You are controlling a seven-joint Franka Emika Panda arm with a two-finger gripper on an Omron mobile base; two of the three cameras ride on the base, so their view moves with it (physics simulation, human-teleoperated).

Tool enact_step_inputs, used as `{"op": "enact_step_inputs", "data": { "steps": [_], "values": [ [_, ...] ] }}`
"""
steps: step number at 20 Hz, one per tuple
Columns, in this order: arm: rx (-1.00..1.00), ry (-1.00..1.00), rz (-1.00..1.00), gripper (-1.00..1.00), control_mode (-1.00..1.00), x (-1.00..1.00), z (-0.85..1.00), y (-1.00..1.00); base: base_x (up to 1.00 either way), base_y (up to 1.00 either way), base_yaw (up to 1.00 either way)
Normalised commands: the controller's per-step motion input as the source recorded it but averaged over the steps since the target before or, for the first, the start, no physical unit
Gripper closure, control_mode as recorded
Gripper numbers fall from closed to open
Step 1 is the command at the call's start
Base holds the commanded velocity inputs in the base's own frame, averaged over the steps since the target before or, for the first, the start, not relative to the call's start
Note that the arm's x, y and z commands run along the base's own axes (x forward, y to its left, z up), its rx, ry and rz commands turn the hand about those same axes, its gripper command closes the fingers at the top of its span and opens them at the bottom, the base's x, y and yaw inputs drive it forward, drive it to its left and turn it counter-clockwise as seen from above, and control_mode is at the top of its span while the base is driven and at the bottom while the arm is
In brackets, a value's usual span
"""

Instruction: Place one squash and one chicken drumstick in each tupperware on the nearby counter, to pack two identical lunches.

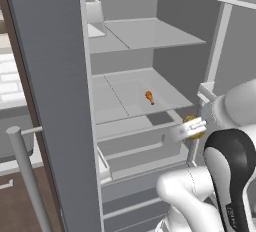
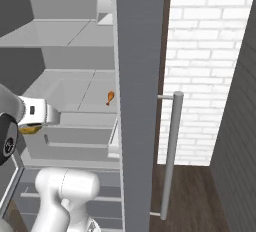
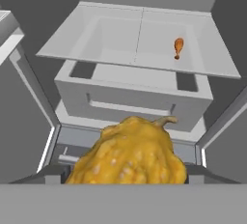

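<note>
Hand view puts the squash (image 3: 131, 151) right at six o'clock, lumpy and yellow-orange, sitting between my fingertips, whose dark pads (image 3: 52, 172) poke out on either side of it. My gripper (image 3: 126, 170) is spread wide around its belly, and I judge that I am holding it, clear of the fridge shelves. It looks hard-skinned and stiff, so it should take a firm squeeze without bruising, but the warty, rounded surface gives my flat pads little to bite on, and I'd guess it could roll or slip if I swing fast. The widest part of the body is the place to hold; the curled stem at one o'clock on it is too thin to trust.

One drumstick (image 3: 178, 47) lies on the glass shelf (image 3: 116, 44) at one o'clock, small and light by its look, probably greasy; I'd take it across the thick meaty end.

From the left base view the squash (image 1: 192, 126) is mostly covered by my hand (image 1: 186, 130), and from the right base view it shows as a yellow sliver (image 2: 30, 129). Exactly where my pads touch the skin I cannot make out.
</note>
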Motion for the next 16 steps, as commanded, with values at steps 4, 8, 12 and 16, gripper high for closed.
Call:
{"op": "enact_step_inputs", "data": {
  "steps": [4, 8, 12, 16],
  "values": [
    [-0.01, 0.0, 0.0, 1.0, 1.0, -0.25, -0.03, 0.0, -0.65, -0.08, 0.0],
    [0.0, 0.0, 0.0, 1.0, 1.0, 0.0, 0.0, 0.0, -0.54, -0.56, 0.0],
    [0.0, 0.0, 0.0, 1.0, 1.0, 0.0, 0.0, 0.0, -0.72, -0.26, 0.0],
    [0.0, 0.0, 0.0, 1.0, 1.0, 0.0, 0.0, 0.0, -0.46, 0.08, 0.1]
  ]
}}
